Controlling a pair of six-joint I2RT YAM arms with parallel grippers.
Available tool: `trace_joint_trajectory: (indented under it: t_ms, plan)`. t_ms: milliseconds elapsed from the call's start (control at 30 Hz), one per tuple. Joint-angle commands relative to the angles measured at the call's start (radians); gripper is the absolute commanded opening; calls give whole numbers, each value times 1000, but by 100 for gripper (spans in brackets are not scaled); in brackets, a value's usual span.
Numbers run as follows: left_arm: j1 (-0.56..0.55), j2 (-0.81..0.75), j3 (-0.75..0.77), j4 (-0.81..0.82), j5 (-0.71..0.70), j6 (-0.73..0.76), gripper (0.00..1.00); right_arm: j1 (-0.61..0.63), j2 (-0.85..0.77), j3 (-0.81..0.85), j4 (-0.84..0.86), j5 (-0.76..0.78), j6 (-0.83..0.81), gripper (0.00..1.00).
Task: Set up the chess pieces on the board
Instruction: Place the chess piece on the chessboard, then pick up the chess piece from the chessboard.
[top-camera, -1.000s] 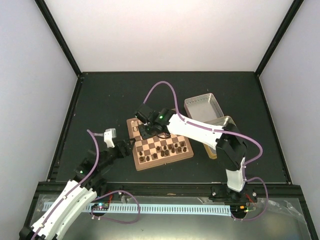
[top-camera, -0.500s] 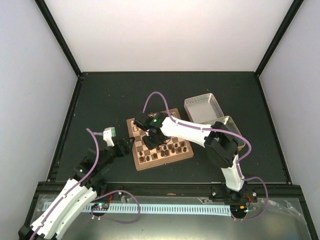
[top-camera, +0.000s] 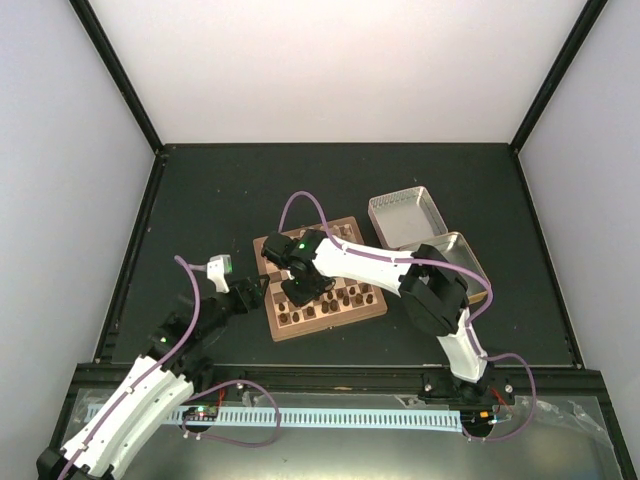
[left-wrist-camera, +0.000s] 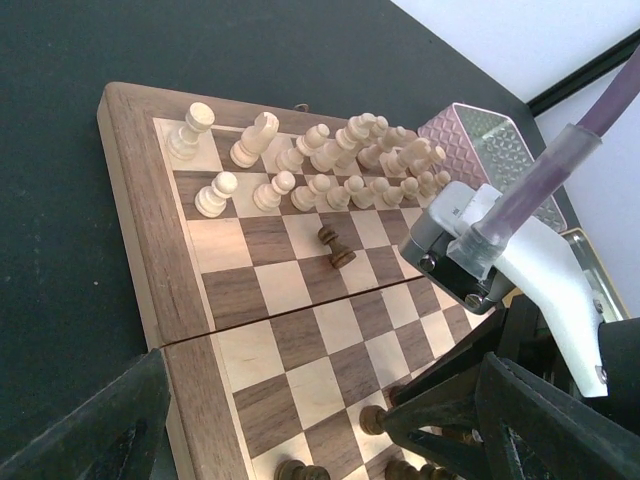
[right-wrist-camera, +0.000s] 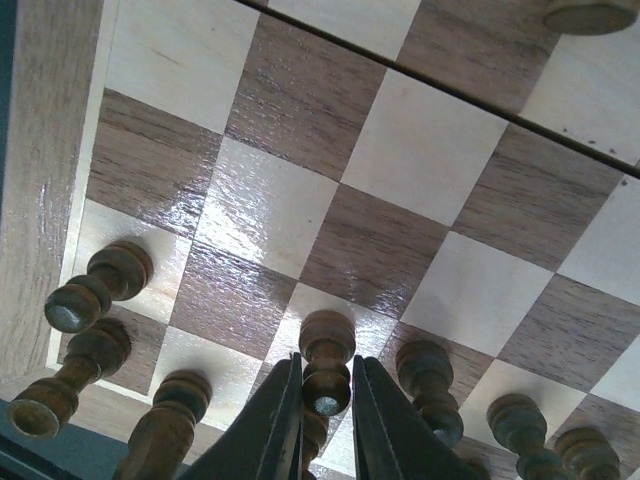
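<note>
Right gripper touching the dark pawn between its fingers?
Cannot tell. In the right wrist view the right gripper closely flanks the head of the dark pawn, but it is not plain whether the fingers press it or a sliver of gap remains.

The chessboard (left-wrist-camera: 300, 340) is chequered cream and walnut brown with a brown rim. Cream chessmen (left-wrist-camera: 255, 140), dark brown chessmen (right-wrist-camera: 325, 345). Black worktop (top-camera: 200, 200), white arms (top-camera: 360, 258), purple cables (top-camera: 300, 205), silvery tin (top-camera: 405, 215).

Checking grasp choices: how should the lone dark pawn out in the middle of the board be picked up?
Likely best to take the dark pawn by its narrow neck below the round head, coming straight down from above. The squares around it on the board are bare, so jaws fit either side; the cream pawns stand clear of it.
</note>
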Motion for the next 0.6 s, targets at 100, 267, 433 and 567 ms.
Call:
trace_joint_trajectory:
  t_ms: [100,267,433,567]
  plan:
    - [10,8,41,-1,-23,23,86,3,0,40,-27,-15,-12,19]
    - [10,9,47,-5,-27,25,86,2,-24,55,9,8,10,28]
    - [10,3,58,-30,-41,28,86,-39,-65,15,94,76,59,31]
    - [10,-2,60,-38,-51,27,86,-79,-73,-13,178,118,59,36]
